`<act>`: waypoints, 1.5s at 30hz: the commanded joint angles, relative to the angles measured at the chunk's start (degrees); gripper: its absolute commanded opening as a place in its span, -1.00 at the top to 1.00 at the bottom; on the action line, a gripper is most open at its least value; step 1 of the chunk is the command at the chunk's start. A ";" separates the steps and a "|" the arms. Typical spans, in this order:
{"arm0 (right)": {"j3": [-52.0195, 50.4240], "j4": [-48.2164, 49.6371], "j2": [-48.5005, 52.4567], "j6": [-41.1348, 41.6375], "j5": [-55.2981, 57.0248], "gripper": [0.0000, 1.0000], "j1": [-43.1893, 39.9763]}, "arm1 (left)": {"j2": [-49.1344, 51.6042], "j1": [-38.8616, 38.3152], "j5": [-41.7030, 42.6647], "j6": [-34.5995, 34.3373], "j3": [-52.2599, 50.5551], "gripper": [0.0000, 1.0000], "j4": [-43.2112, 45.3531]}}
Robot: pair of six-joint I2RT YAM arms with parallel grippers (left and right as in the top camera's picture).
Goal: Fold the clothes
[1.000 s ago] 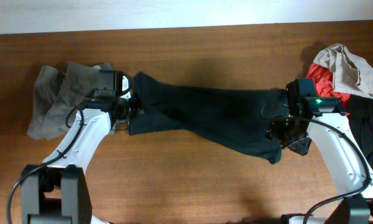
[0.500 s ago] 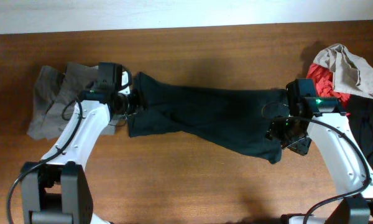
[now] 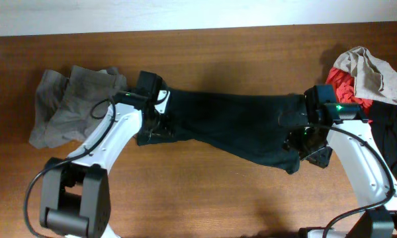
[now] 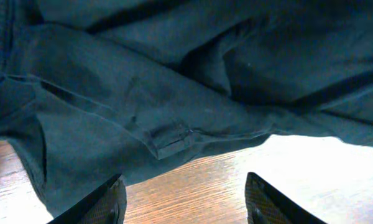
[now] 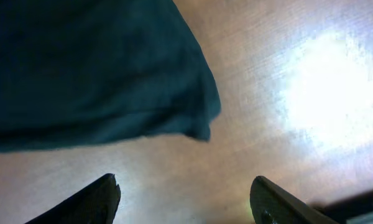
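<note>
A black T-shirt [image 3: 231,122] lies stretched in a long band across the middle of the table. My left gripper [image 3: 156,122] hovers over its left end, open; in the left wrist view its fingers [image 4: 105,202] frame bare wood below the dark fabric [image 4: 174,81], with nothing between them. At the shirt's right end my right gripper [image 3: 303,142] is open too. The right wrist view has its fingertips [image 5: 93,202] apart over the table, with the shirt's corner [image 5: 99,74] just ahead. Grey trousers [image 3: 69,102] lie crumpled at the far left.
A heap of clothes sits at the right edge: a beige piece [image 3: 374,73], a red one [image 3: 341,82] and a black one [image 3: 390,142]. The wooden table [image 3: 205,192] ends at a white wall strip along the back.
My left gripper has opened, let go of the shirt's left end and moved right, over the shirt. The right arm has barely moved and stays open.
</note>
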 commanded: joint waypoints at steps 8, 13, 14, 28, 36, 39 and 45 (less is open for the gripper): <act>-8.52 2.71 0.63 9.94 -12.52 -0.41 -0.26 | 2.93 -0.17 -5.66 2.32 0.44 -0.23 0.04; -15.54 9.35 1.29 16.94 -16.59 -0.20 -0.28 | 2.93 -0.15 -5.77 2.29 0.44 -0.24 0.52; -16.59 11.02 1.40 18.40 -17.51 -0.18 -0.28 | 2.93 -0.15 -5.77 2.29 0.44 -0.23 0.55; -18.73 18.62 1.60 26.58 -5.07 -0.18 -3.82 | 2.93 -0.15 -5.79 2.32 0.44 -0.23 0.98; -18.73 19.52 5.16 25.90 -2.64 -0.17 -7.06 | 2.93 -0.15 -5.79 2.32 0.44 -0.24 1.07; -18.73 20.35 6.86 25.90 -2.62 -0.02 -6.95 | 2.93 -0.15 -5.79 2.32 0.44 -0.24 1.22; -18.58 20.79 7.45 23.45 -2.36 0.24 -7.02 | 2.93 -0.15 -5.81 2.32 0.44 -0.23 1.29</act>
